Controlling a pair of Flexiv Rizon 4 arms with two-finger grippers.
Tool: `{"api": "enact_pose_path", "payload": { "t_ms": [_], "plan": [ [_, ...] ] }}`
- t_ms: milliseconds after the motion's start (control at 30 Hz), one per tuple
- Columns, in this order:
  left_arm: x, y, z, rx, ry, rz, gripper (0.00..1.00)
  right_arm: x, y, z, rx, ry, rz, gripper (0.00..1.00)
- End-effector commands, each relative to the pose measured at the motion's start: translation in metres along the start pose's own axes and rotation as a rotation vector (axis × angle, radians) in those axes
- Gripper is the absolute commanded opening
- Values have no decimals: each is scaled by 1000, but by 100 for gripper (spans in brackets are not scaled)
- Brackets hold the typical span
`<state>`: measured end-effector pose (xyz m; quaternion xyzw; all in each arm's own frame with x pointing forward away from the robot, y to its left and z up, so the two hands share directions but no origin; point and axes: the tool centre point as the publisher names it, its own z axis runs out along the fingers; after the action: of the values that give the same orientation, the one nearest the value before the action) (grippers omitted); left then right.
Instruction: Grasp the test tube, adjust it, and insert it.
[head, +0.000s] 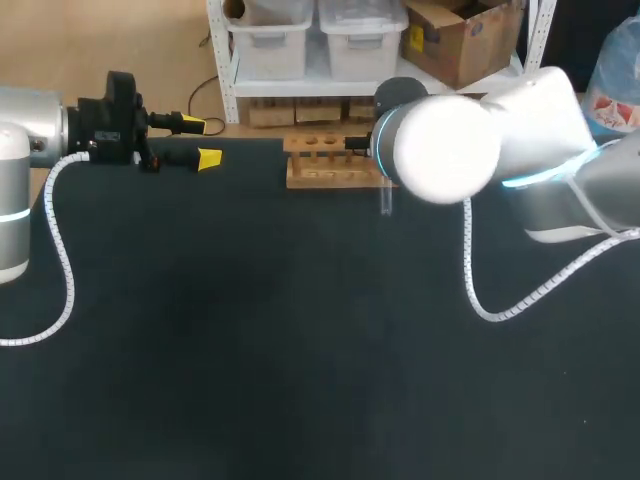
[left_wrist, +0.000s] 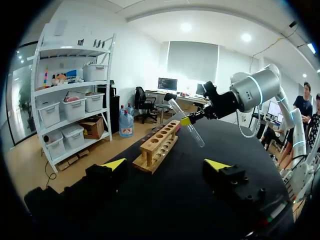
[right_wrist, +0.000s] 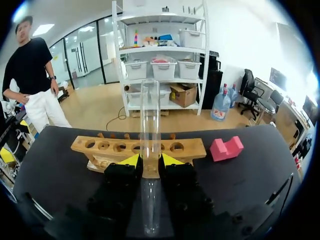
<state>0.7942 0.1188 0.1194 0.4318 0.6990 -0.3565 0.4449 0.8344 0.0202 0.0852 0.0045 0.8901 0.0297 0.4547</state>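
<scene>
Pinching the glass test tube (right_wrist: 150, 110) at about mid-length, the right claw (right_wrist: 150, 161) holds it close by the wooden rack (right_wrist: 185, 149) at the worktop's (head: 300, 350) far edge. Thin, light, slick and brittle, it likely wants a gentle, centred grip. The left claw (left_wrist: 166, 165) gapes wide, empty.

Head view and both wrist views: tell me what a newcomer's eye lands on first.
The clear test tube stands out first, gripped in the right gripper just in front of the wooden rack. Next comes the pink block on the black table beside one end of the rack. The left gripper is open and empty, off to the side and pointing toward the rack.
</scene>
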Motion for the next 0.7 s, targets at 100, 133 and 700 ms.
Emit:
{"api": "enact_pose_path", "payload": {
  "t_ms": [100,133,700],
  "plan": [
    [1,-1,0,-3,-5,3,100,-9,-6,-21,21,-131,-12,0],
    [1,-1,0,-3,-5,3,100,-11,-7,-22,16,-135,-8,0],
    [1,-1,0,-3,-5,3,100,-32,-8,-13,23,-204,-7,0]
  ]
}}
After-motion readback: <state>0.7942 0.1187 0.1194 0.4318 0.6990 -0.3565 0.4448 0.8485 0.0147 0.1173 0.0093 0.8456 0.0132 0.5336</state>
